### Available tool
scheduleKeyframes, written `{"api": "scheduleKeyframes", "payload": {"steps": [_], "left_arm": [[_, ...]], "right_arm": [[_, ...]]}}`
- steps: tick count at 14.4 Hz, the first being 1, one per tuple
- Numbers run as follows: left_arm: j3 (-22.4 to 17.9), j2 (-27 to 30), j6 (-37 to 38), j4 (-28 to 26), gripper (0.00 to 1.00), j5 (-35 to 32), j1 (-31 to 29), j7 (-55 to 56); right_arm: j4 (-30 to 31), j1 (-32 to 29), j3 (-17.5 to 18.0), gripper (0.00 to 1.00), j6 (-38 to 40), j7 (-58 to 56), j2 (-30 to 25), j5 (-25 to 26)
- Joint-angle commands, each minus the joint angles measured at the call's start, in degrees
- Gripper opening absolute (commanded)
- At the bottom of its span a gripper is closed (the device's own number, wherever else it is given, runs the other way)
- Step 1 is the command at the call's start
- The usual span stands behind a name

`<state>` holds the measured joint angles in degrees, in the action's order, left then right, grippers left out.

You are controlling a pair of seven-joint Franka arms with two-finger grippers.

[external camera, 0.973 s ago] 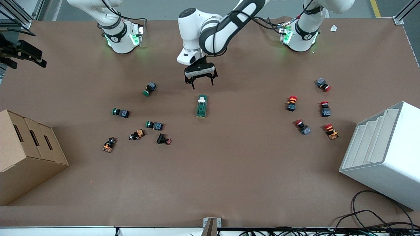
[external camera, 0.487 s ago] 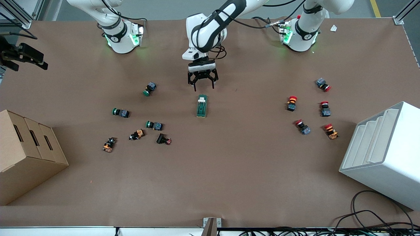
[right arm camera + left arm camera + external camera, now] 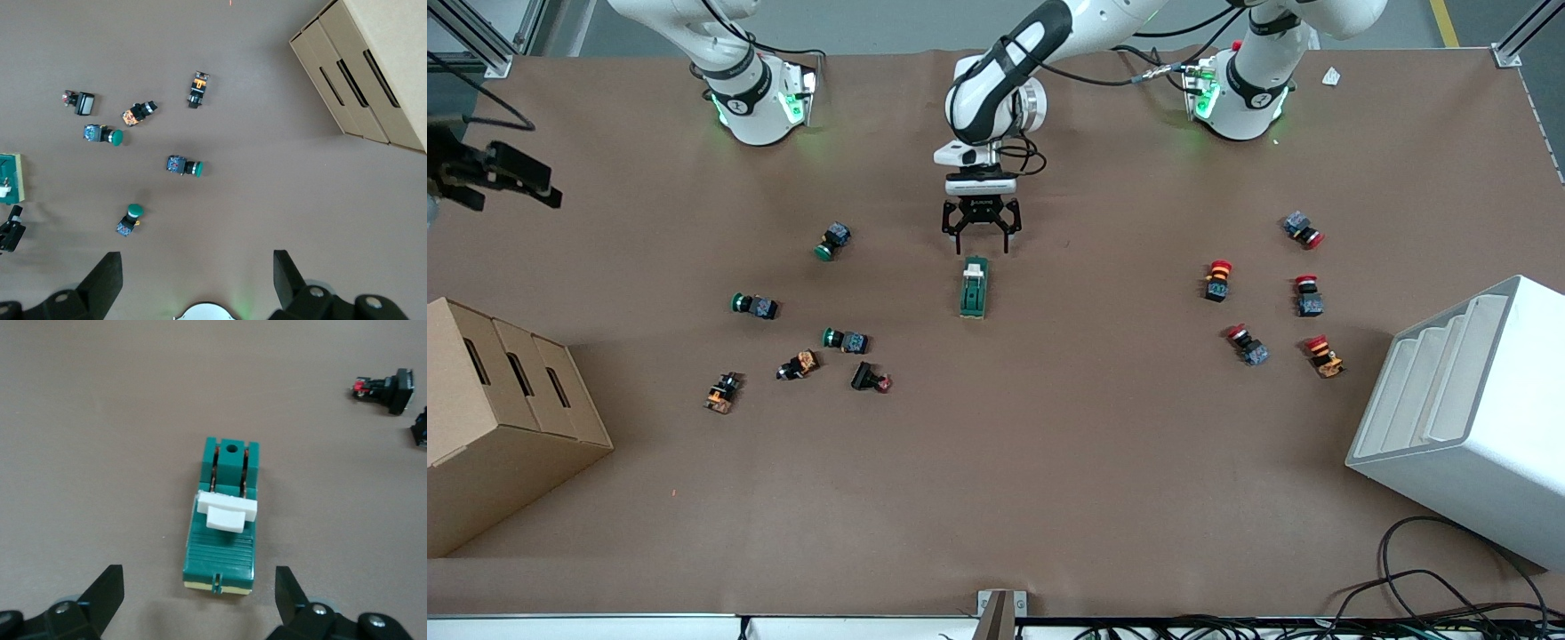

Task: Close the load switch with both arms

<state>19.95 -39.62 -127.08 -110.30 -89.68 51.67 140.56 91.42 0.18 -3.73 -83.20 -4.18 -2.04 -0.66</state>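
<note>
The brown counter [image 3: 1049, 462] is seen bare around the load switch [image 3: 974, 287], which lies mid-counter, well apart from the cardboard box [image 3: 498, 418] and white bin [image 3: 1467, 418]. The left gripper [image 3: 981, 238], jaws spread open, has been lowered closer to the switch's white-lever end. The right gripper [image 3: 494, 173], jaws open, is held over the counter's edge at the right arm's end

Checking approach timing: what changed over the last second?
The left gripper came down and moved toward the load switch, fingers open, nothing gripped. It now hangs over the table just by the switch's end with the white lever. The right gripper, open, barely drifted at the table's edge. Switch and push buttons did not move.
</note>
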Motion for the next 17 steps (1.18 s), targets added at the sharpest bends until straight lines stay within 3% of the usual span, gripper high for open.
{"api": "scheduleKeyframes", "payload": {"steps": [1, 3, 9, 14, 17], "left_arm": [[-0.17, -0.98, 2.27, 0.09, 1.0, -3.04, 1.59, 1.74], [-0.26, -1.86, 2.54, 0.09, 1.0, -5.23, 1.68, 1.74], [-0.17, -2.47, 7.19, 0.09, 1.0, -6.65, 3.61, 2.0], [-0.44, -5.55, 10.71, 0.79, 1.0, -8.58, 5.55, 4.72], [-0.52, -5.82, 10.8, 0.79, 1.0, -10.07, 5.55, 6.3]], "right_arm": [[-1.94, 0.08, 0.13, 1.0, -0.39, 0.4, 3.62, 1.27], [-1.42, 1.14, 0.39, 1.0, -0.56, 2.32, 4.23, 0.66], [0.6, 13.34, 0.48, 1.0, -4.59, 32.96, 7.66, -5.65], [9.37, 27.13, 0.48, 1.0, -18.81, 59.59, 8.36, -8.12], [16.23, 32.42, 0.48, 1.0, -27.96, 64.21, 8.97, -13.04]]}}
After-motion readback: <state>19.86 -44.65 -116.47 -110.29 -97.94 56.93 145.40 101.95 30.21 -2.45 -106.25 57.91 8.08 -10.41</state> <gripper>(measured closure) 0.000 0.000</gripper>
